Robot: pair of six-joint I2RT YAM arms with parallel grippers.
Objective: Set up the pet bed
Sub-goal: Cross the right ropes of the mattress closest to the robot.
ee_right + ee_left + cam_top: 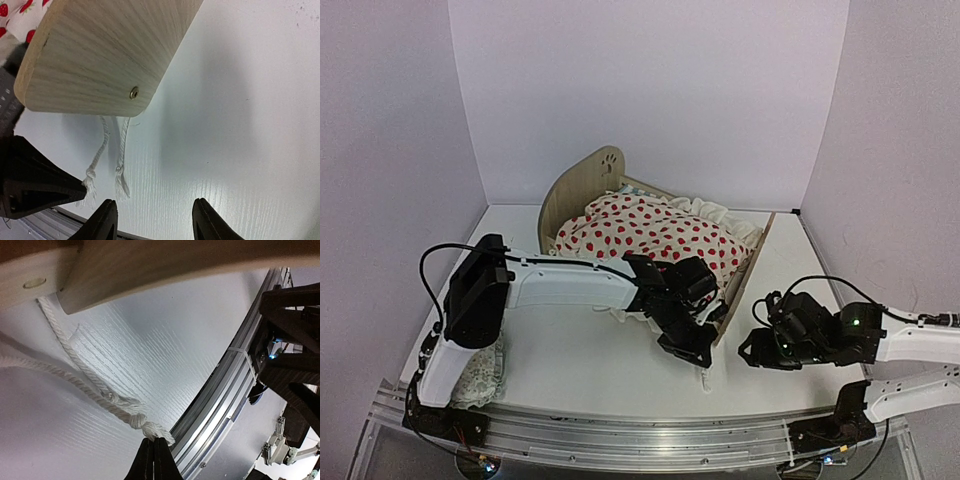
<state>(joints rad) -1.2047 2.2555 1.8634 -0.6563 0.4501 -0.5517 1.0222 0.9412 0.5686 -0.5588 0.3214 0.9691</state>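
Note:
The pet bed (582, 185) is a light plywood frame with a paw-print headboard, and a red-dotted cream blanket (650, 232) is heaped over it. Two white cords hang from under the near corner of its footboard (110, 55). My left gripper (154, 440) is at that corner, low over the table. It is shut, its tips meeting on the frayed end of one knotted cord (135, 419). My right gripper (155, 215) is open just right of the footboard, over bare table, with the second cord's tassel (120, 186) beside its left finger.
A small pale patterned pillow (480, 378) lies at the near left by the left arm's base. A metal rail (640, 435) runs along the table's near edge, close below both grippers. White walls close in the back and sides.

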